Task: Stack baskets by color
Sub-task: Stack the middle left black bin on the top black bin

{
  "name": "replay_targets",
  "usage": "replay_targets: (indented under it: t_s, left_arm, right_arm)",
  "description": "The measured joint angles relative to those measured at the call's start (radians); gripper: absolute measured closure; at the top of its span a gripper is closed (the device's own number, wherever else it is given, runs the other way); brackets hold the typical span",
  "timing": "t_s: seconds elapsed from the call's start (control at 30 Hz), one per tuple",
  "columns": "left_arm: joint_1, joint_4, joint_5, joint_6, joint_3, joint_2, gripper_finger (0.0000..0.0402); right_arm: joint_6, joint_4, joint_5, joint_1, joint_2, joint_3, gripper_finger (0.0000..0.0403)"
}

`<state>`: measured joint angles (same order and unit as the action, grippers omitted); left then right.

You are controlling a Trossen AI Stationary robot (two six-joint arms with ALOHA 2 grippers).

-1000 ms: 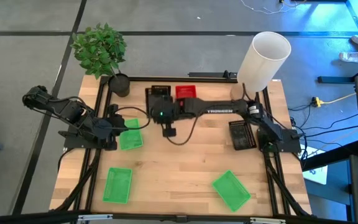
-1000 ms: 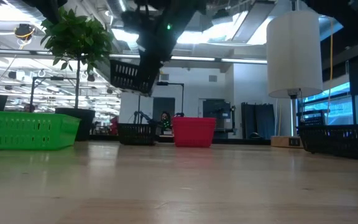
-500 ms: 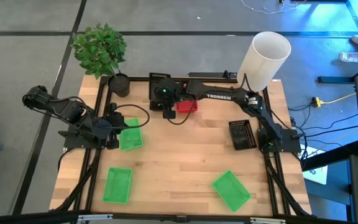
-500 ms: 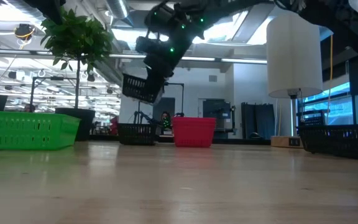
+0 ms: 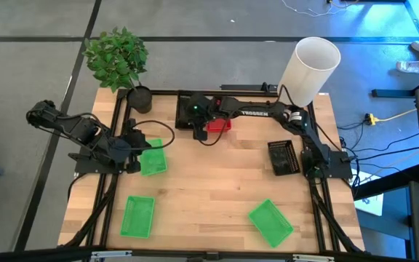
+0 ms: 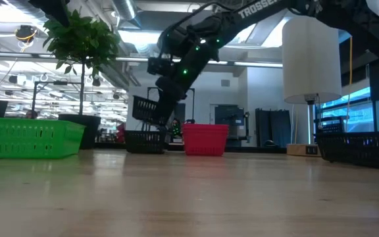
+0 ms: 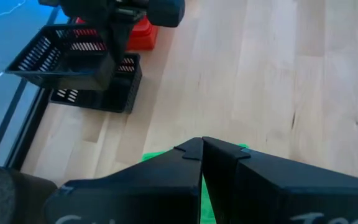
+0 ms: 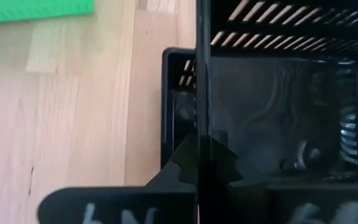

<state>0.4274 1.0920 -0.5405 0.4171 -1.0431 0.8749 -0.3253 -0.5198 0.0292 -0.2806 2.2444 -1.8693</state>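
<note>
My right gripper [image 5: 198, 126] reaches to the far edge, left of centre, and is shut on a black basket [image 7: 61, 59]. That basket hangs just above another black basket [image 7: 98, 91], which rests flat on the table next to a red basket [image 5: 218, 124]. My left gripper [image 7: 202, 149] is shut and holds nothing. It hovers over a green basket [image 5: 152, 157] at the left. Two more green baskets [image 5: 137, 215] [image 5: 270, 222] lie flat near the front edge. One more black basket [image 5: 282, 157] sits at the right. My right gripper pinches the near-end wall [image 8: 202, 118] of the black basket, and that wall shows edge-on between its two fingers. The fingers slant down from the table's right and near side. The basket [image 6: 149, 110] hangs tilted, clear of the black basket [image 6: 143, 140] below it.
A potted plant [image 5: 140, 98] stands at the far left corner. A tall white lampshade [image 5: 308, 69] stands at the far right. Bare wood lies open in the middle of the table [image 5: 217, 182].
My right gripper has carried the black basket from the table's middle toward the far edge and downward. The basket now hangs just over the black basket beside the red one and is still tilted.
</note>
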Motion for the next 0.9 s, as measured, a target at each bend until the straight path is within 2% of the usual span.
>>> replay_targets:
  t_s: [0.5, 0.73, 0.9]
  left_arm:
    - [0.0, 0.0, 0.0, 0.003, 0.0, 0.0, 0.0401]
    - [0.0, 0.0, 0.0, 0.003, 0.0, 0.0, 0.0401]
    - [0.0, 0.0, 0.003, 0.025, 0.0, 0.0, 0.0401]
  right_arm:
    - [-0.027, 0.044, 0.003, -0.003, -0.001, 0.03, 0.0403]
    - [-0.023, 0.063, 0.053, -0.002, -0.001, 0.03, 0.0403]
    - [-0.021, 0.068, 0.052, -0.003, -0.001, 0.03, 0.039]
